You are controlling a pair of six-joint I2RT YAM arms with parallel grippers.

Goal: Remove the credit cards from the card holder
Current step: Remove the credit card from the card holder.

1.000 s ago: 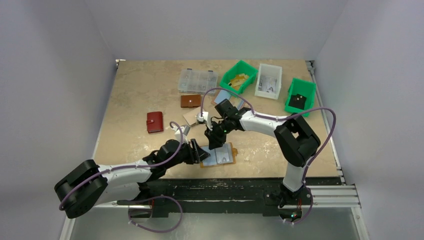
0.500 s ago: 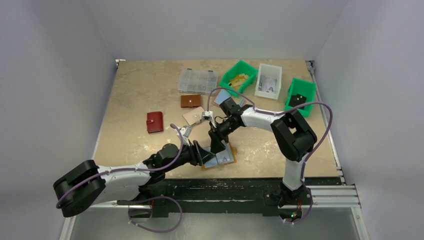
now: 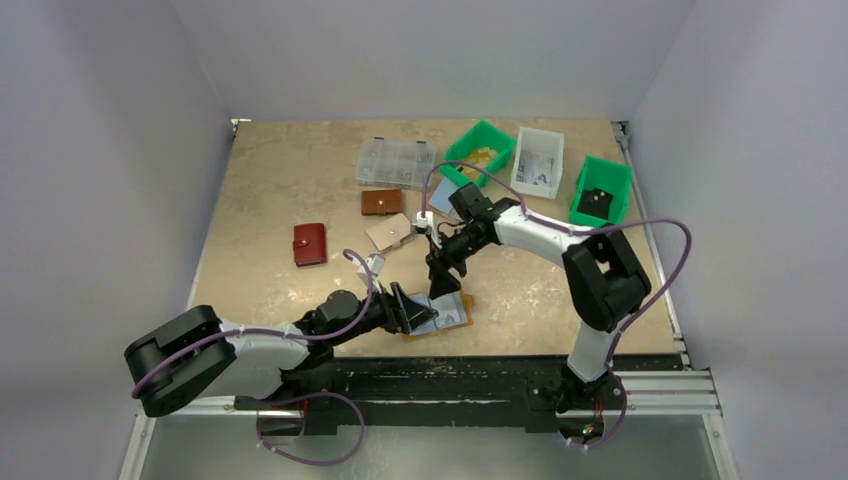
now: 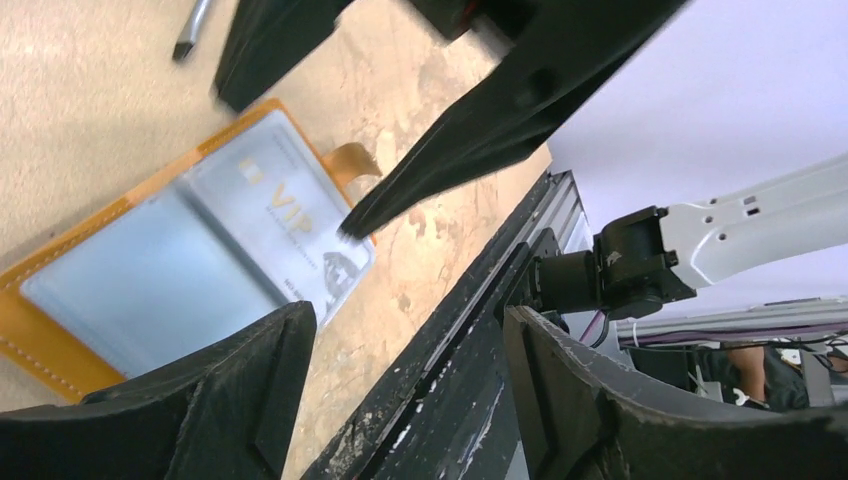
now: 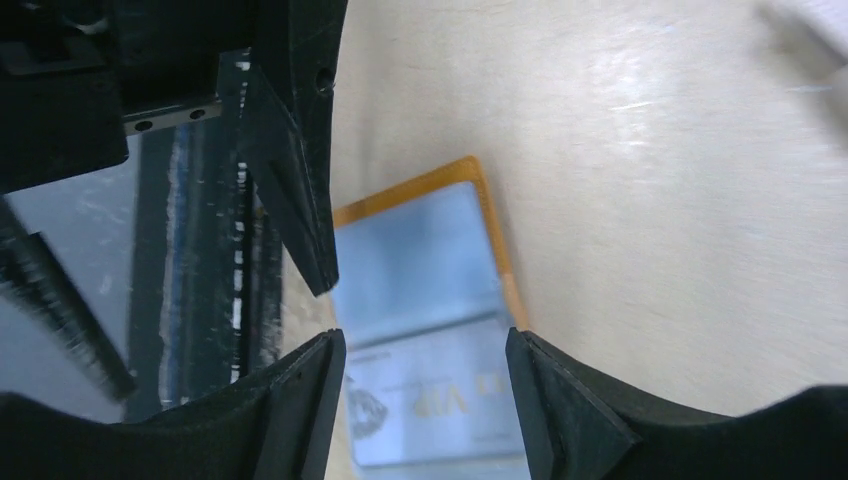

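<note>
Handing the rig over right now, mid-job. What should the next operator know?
Left gripper: open, empty, poised beside the card holder.
Right gripper: open, empty, hovering above the holder with the VIP card.
Holder lies open near the front edge of the table, card on its snap-tab half.
Done: holder opened.
Left: grip the card and pull it out; the other half's contents are unclear.
</note>
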